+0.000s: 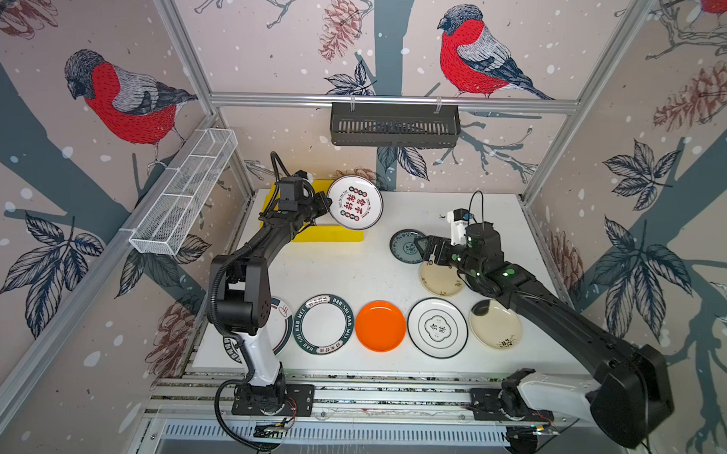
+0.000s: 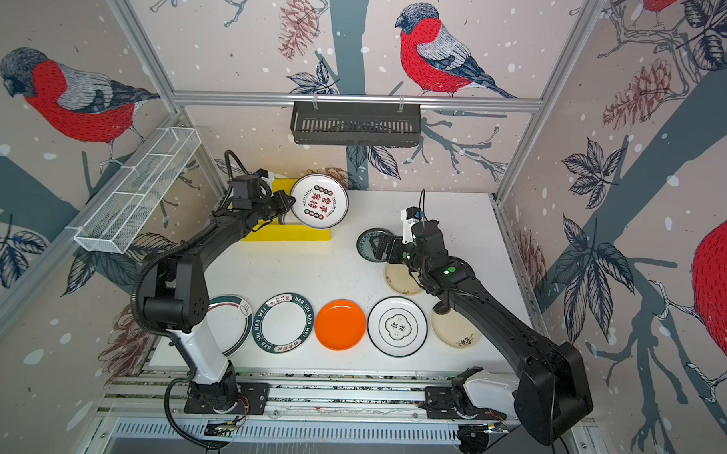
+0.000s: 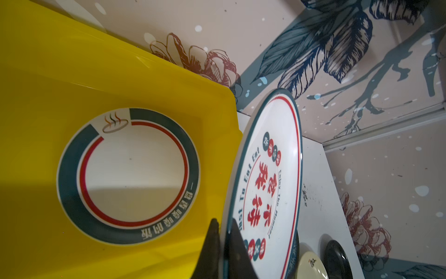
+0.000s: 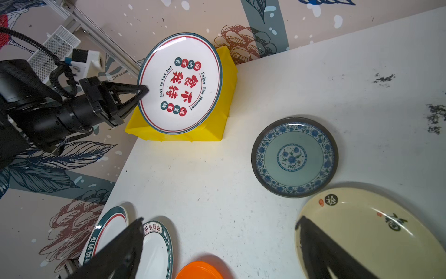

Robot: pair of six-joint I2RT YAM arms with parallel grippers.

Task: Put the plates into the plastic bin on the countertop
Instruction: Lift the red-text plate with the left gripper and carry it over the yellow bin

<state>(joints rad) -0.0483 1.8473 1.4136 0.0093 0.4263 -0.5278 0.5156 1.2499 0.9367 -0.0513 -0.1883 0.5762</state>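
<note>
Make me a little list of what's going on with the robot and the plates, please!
left gripper: shut on the rim of the red-lettered plate, held tilted over the yellow bin
right gripper: open, above the blue flowery plate
already in bin: one green-ringed plate
front row on table: includes the orange plate

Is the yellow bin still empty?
No, the left wrist view shows a white plate with a green and red ring already lying flat inside the yellow bin.
</note>
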